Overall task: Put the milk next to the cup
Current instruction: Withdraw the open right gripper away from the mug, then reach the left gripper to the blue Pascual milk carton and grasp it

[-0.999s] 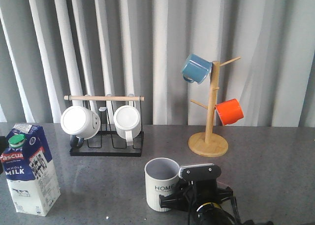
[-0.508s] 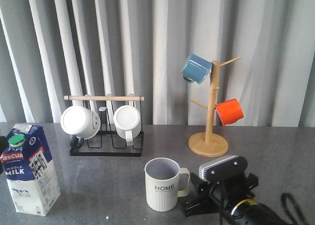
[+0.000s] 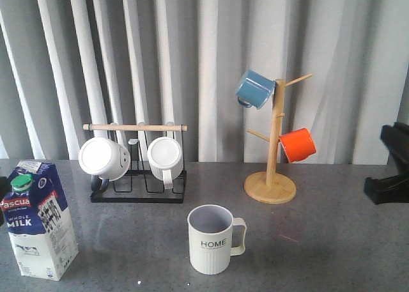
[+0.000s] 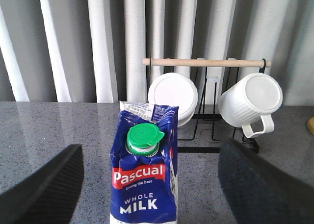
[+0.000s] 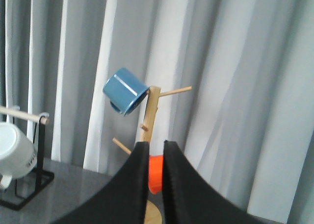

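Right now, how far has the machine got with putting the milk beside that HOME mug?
Done: the HOME mug stands upright on the grey table, free of any claw. In hand: the left claw is open with the milk carton ahead of its fingers, not yet gripped. The right claw, nearly shut and empty, is off at the right edge. Left: grip the carton, carry it across and set it beside the mug.

Milk (image 4: pixel 143 180) lower part cut off at frame edge in left wrist view. Left gripper (image 4: pixel 147 185) fingertips out of frame. Right gripper (image 3: pixel 391 167) cut by front view's edge. Orange mug (image 5: pixel 155 173) mostly hidden behind right fingers (image 5: pixel 135 185).
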`<state>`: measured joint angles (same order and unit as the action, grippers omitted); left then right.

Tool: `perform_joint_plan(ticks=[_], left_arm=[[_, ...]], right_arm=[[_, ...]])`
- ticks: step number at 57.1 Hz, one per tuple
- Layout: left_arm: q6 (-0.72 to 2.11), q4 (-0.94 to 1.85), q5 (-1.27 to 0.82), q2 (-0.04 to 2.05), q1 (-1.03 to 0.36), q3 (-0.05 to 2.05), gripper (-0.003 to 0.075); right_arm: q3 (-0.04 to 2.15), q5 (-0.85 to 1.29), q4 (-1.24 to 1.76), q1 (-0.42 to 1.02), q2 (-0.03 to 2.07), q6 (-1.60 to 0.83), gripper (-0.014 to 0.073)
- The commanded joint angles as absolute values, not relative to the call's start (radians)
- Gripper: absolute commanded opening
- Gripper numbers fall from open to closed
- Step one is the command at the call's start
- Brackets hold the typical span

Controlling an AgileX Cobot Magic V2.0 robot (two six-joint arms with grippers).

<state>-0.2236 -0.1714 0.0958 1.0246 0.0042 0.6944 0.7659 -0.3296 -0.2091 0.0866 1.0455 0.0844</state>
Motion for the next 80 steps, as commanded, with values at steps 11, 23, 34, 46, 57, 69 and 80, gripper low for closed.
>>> perform_joint_plan(ticks=[11, 23, 34, 46, 57, 69, 80], left_arm=[[-0.223, -0.169, 0.165, 1.012, -0.002, 0.729, 0.0535], [-0.223, -0.169, 0.165, 1.012, -0.002, 0.729, 0.0535], [-0.223, -0.169, 0.165, 1.012, -0.002, 0.729, 0.0535], [-0.223, -0.169, 0.164, 1.012, -0.002, 0.729, 0.0535], [-0.226, -0.169, 0.205, 1.012, -0.002, 0.729, 0.0535], [-0.206, -0.170, 0.411, 1.016, -0.002, 0.730, 0.0683], [-0.205, -0.169, 0.532, 1.131, -0.002, 0.782, 0.0729]], right_arm=[[0.790, -0.344, -0.218, 0.076, 0.969, 0.155, -0.0008], [0.790, -0.344, -0.218, 0.076, 0.969, 0.155, -0.0008], [0.790, -0.344, -0.218, 0.076, 0.969, 0.155, -0.0008], [0.790, -0.344, -0.218, 0.076, 0.969, 0.155, -0.0008], [0.790, -0.344, -0.218, 0.076, 0.969, 0.155, -0.0008], [0.790, -0.344, -0.218, 0.076, 0.969, 0.155, -0.0008], [0.790, -0.344, -0.218, 0.076, 0.969, 0.155, -0.0008]])
